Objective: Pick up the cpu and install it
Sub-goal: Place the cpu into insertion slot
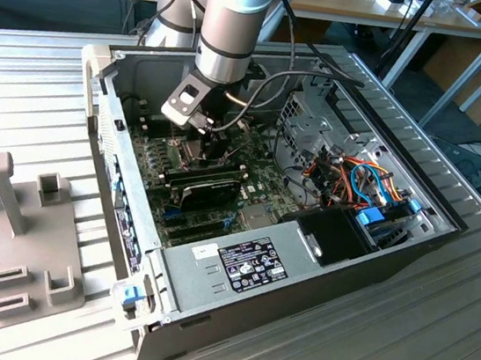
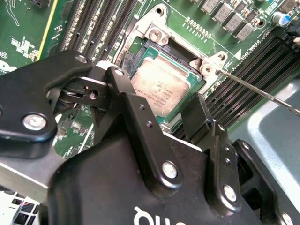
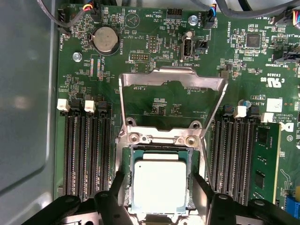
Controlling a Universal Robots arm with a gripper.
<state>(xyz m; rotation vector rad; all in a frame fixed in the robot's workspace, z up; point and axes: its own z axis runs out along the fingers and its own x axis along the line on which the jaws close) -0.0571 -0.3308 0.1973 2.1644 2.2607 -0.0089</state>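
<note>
cpu lies flat in the socket on the motherboard, silver top up, memory slots on either side. The hinged frame stands raised. Hand released, fingers spread flanking the chip; upper centre of the exterior view. Risk, my judgement: a sideways nudge from a finger could skew the chip and bend socket contacts. White board print and a sticker are present; not transcribed.

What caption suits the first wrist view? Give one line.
Gripper over the cpu at the motherboard socket, hinged frame raised.
</note>
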